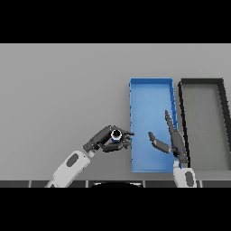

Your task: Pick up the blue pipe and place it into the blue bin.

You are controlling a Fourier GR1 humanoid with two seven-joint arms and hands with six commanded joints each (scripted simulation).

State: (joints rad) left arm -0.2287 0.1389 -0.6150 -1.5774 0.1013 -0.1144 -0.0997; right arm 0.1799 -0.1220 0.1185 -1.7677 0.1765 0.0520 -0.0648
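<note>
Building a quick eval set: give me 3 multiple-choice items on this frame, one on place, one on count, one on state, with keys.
1. Where is the blue pipe?
A. in the left hand, just left of the blue bin
B. lying inside the black bin
C. on the table's far left corner

2. How many bins stand on the table?
A. one
B. two
C. four

3. What is the right hand doing?
A. clamped round the pipe
B. open over the blue bin, holding nothing
C. resting in the black bin

Key: 1 A, left-hand fingers curl round the pipe beside the bin's left wall. 2 B, one blue and one black, side by side. 3 B, its fingers are straight, with only the bin floor beneath.
</note>
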